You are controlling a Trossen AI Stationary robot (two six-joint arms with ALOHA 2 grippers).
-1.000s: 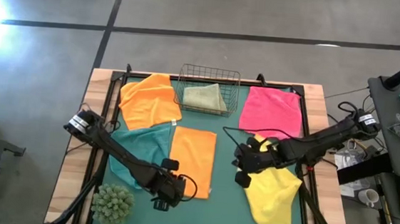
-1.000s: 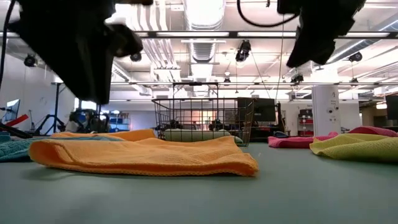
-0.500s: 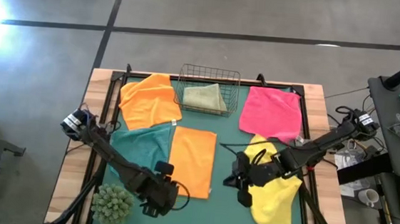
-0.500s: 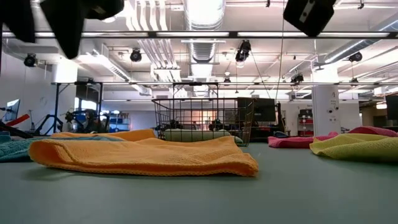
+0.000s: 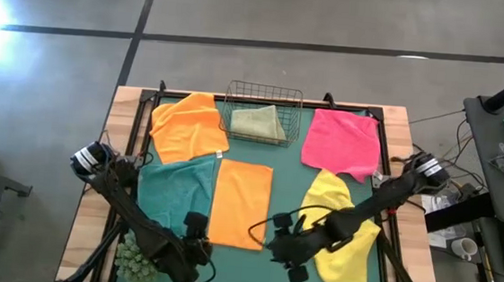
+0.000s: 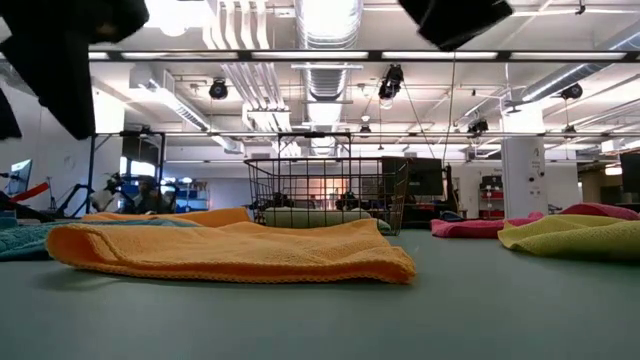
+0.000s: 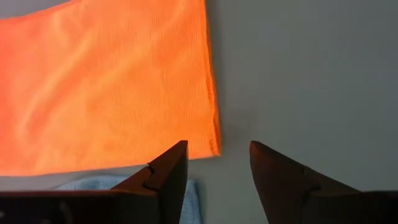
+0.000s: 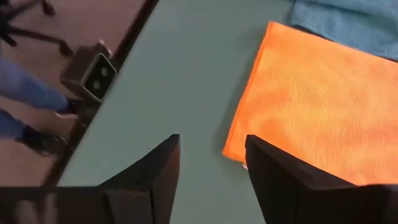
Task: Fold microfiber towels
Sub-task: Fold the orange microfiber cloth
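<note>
The folded orange towel lies flat on the bench, between the left gripper and right gripper. Both are open and hold nothing. This towel needs another fold; next, grip its near corners with both grippers.

A green mat covers the table, whose bare wooden edge shows at the frame's left. At the top centre stands a wire basket holding a pale olive-green towel. Upper left of it lies a rumpled orange towel; upper right, a pink towel. In the middle a folded orange towel lies flat, with a teal towel touching its left side. A yellow towel lies lower right. The left gripper hangs at the bottom, just below the folded orange towel's lower left corner, beside a green spiky plant ball. The right gripper sits between the folded orange towel and the yellow one.
</note>
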